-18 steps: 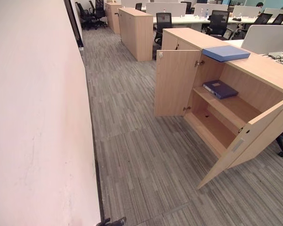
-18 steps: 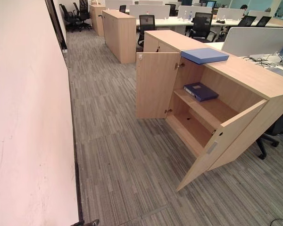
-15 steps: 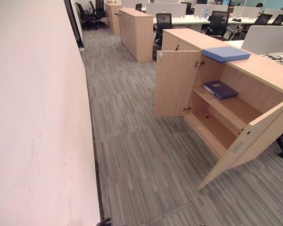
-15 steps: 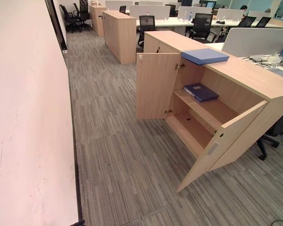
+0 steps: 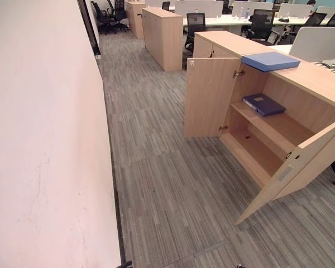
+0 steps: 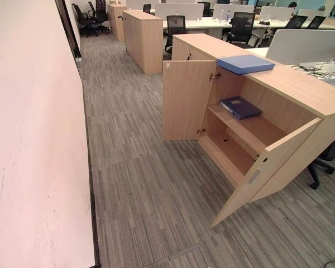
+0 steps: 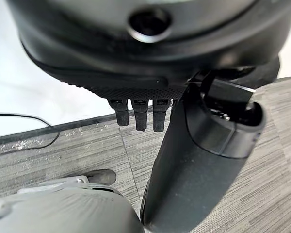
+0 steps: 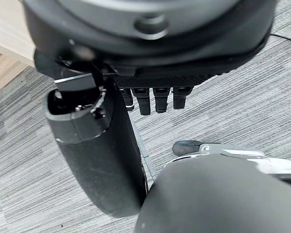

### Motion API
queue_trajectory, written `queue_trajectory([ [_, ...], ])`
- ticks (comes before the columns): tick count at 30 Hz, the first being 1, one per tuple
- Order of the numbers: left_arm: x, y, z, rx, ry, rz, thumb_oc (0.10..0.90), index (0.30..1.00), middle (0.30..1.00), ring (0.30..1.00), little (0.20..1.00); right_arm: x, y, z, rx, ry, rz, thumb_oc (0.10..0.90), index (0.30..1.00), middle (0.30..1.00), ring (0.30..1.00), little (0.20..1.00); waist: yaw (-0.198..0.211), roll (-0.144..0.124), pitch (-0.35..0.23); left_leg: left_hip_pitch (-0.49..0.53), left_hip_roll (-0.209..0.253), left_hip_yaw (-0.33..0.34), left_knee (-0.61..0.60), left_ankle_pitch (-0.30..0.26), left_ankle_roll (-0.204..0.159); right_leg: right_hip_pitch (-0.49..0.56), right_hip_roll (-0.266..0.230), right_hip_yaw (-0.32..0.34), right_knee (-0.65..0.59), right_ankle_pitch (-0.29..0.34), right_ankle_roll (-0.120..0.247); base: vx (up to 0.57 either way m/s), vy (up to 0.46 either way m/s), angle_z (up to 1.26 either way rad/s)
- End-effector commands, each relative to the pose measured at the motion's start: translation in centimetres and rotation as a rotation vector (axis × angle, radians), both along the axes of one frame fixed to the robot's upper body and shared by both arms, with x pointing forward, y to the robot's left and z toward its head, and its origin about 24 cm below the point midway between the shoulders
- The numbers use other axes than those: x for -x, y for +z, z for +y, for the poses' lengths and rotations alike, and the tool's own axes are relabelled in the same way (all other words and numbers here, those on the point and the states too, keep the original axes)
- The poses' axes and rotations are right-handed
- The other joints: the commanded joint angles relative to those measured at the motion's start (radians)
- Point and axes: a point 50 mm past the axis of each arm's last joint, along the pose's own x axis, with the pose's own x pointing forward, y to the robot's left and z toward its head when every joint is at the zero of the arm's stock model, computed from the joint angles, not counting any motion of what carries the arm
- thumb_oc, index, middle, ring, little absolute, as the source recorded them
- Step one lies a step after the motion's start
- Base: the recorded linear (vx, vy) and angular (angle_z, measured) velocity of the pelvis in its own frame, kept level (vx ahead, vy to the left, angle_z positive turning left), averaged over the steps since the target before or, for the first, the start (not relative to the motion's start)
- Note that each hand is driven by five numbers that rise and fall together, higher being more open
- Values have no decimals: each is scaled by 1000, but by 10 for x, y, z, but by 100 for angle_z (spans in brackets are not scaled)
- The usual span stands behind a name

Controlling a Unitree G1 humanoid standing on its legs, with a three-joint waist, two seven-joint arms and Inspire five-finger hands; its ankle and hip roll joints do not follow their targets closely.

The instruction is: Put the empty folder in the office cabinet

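I am seeing the head view tipping slightly downward compared with half a second back: the whole scene is sitting a little higher and closer, while the cabinet and folders are lying exactly as they were. So the camera is moving, not the objects, and I judge I am still in the approach, with no pickup begun.

The light blue folder [image 5: 271,61] is resting flat on top of the office cabinet [image 5: 318,84], overhanging the edge above the open compartment. A darker blue folder [image 5: 263,104] is already lying on the upper shelf [image 5: 279,129] inside. I cannot tell which one is empty.

My left hand [image 7: 140,114] is hanging over the carpet with fingers straight and relaxed, holding nothing; my right hand [image 8: 155,99] is doing the same.

Both doors are standing open. The near door [image 5: 293,167] is swinging out toward me and could be blocking a direct walk-in, and the white wall [image 5: 44,139] is crowding my left side. Office chairs [image 6: 237,25] are sitting beyond, well apart.
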Motion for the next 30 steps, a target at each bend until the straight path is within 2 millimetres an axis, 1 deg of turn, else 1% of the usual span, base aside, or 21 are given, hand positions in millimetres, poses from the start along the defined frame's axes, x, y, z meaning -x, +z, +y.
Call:
queue_trajectory([
  [1,-25,-1,-29,91,-6,-52,800,900,900,900,900,-2,-2,9,-37,50,41,800,900,900,900,900,-18,-1,-10,45,-16,28,-4,-74,-43,-3,-33,-25,-1,26,118,0,0,0],
  [3,-22,-3,-30,77,-71,-16,800,900,900,900,900,-1,-2,7,-31,71,56,800,900,900,900,900,-20,0,-14,46,-16,28,-4,-76,-42,-2,-32,-23,-1,25,118,0,0,0],
  [6,-19,-4,-30,63,-116,8,800,900,900,900,900,-1,-2,6,-28,77,62,800,900,900,900,900,-23,2,-14,47,-16,30,-4,-77,-42,-1,-32,-22,-1,25,117,0,0,0],
  [8,-17,-5,-31,37,-193,44,800,900,900,900,900,2,-3,6,-29,88,87,800,900,900,900,900,-25,3,-17,47,-15,31,-4,-80,-41,-4,-31,-19,-1,25,117,0,0,0],
  [13,-21,-4,-36,28,-273,41,800,900,900,900,900,5,-3,4,-13,103,108,800,900,900,900,900,-26,4,-20,49,-15,30,-4,-84,-39,-4,-30,-17,-1,21,116,3,-1,-2],
  [14,-20,-5,-43,44,-324,48,800,900,900,900,900,13,-3,-3,9,94,151,800,900,900,900,900,-26,8,-19,50,-16,29,-4,-86,-38,-3,-29,-16,-1,20,117,22,24,-4],
  [15,-17,-6,-46,39,-328,60,800,900,900,900,900,21,-2,-9,30,71,189,800,900,900,900,900,-27,15,-19,53,-17,29,-4,-88,-38,0,-30,-19,-1,17,118,0,0,0],
  [16,-17,-6,-46,39,-328,60,800,900,900,900,900,21,-2,-9,30,71,189,800,900,900,900,900,-27,15,-19,53,-17,29,-4,-88,-38,1,-30,-19,-1,17,118,0,0,0],
  [17,-15,-6,-43,22,-315,64,800,900,900,900,900,18,-1,-14,42,57,178,800,900,900,900,900,-28,18,-21,54,-17,29,-4,-91,-38,2,-32,-21,-1,18,118,0,0,0],
  [18,-15,-6,-43,22,-315,64,800,900,900,900,900,18,-1,-14,42,57,178,800,900,900,900,900,-28,18,-21,54,-17,28,-4,-91,-38,2,-32,-21,-1,18,118,0,0,0],
  [19,-17,-6,-44,32,-299,56,800,900,900,900,900,15,0,-16,60,61,174,800,900,900,900,900,-29,24,-19,54,-17,30,-4,-91,-37,1,-33,-21,-1,19,118,0,0,0],
  [23,-12,-7,-43,17,-331,73,800,900,900,900,900,14,1,-21,72,49,172,800,900,900,900,900,-29,31,-17,53,-15,31,-4,-92,-37,-2,-31,-21,-1,17,117,0,0,0],
  [25,-8,-7,-34,-18,-349,103,800,900,900,900,900,17,0,-18,66,73,165,800,900,900,900,900,-34,25,-14,48,-13,32,-4,-89,-37,-7,-28,-17,-1,21,115,-34,-40,-1],
  [27,-9,-7,-32,-26,-369,113,800,900,900,900,900,19,-1,-16,58,87,177,800,900,900,900,900,-39,20,-12,45,-11,36,-4,-89,-37,-9,-27,-11,-1,21,113,-21,-44,-9],
  [30,-16,-5,-31,-41,-431,104,800,900,900,900,900,24,0,-22,70,118,204,800,900,900,900,900,-45,15,-6,47,-5,36,-4,-91,-39,-5,-23,-16,-1,15,106,13,-64,-6],
])
